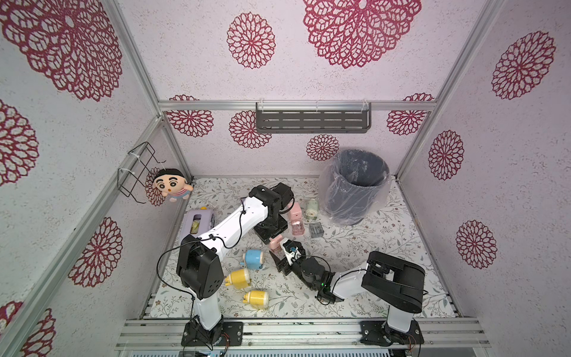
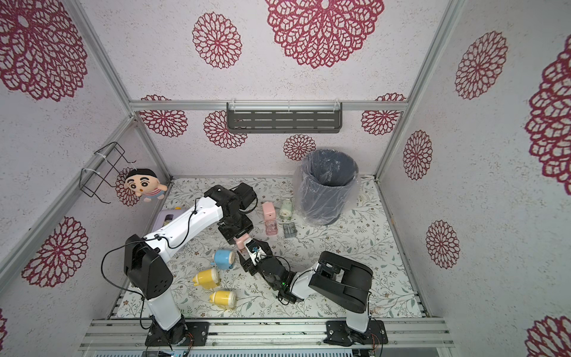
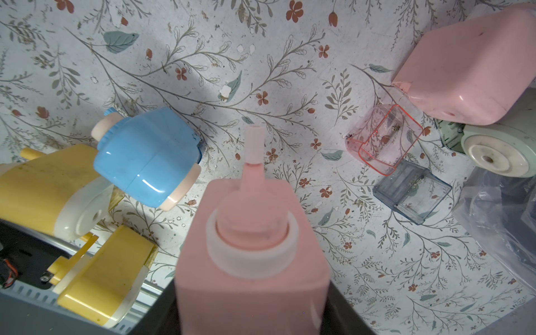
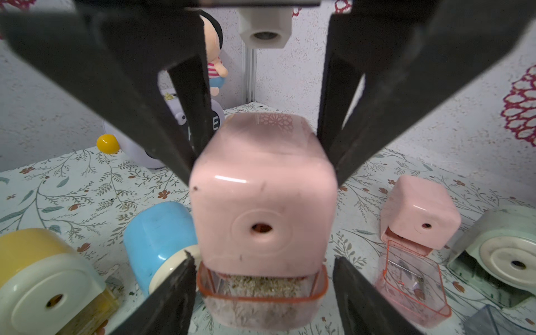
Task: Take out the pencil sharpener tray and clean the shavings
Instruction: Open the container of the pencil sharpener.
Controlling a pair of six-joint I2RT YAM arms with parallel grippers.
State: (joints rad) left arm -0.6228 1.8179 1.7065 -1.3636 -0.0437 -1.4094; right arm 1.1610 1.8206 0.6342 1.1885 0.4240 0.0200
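In both top views the pink pencil sharpener [image 1: 276, 244] is mid-surface between the arms, mostly hidden. The floral surface [image 1: 349, 251] lies inside white walls with red rosettes, with a lined bin [image 1: 349, 197] at the back, right of centre.

The left wrist view shows the sharpener's crank end clamped in the left end effector [image 3: 252, 304].

Only the right wrist view shows the clear tray [image 4: 261, 293] under the sharpener, holding tan shavings [image 4: 261, 282]. The right end effector [image 4: 262, 258] stands wide on either side of it, not gripping.

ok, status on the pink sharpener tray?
Left tool shut on pink sharpener. Right tool open, jaws either side of tray. Tray not yet out, shavings inside. Blue sharpener crowds one side.
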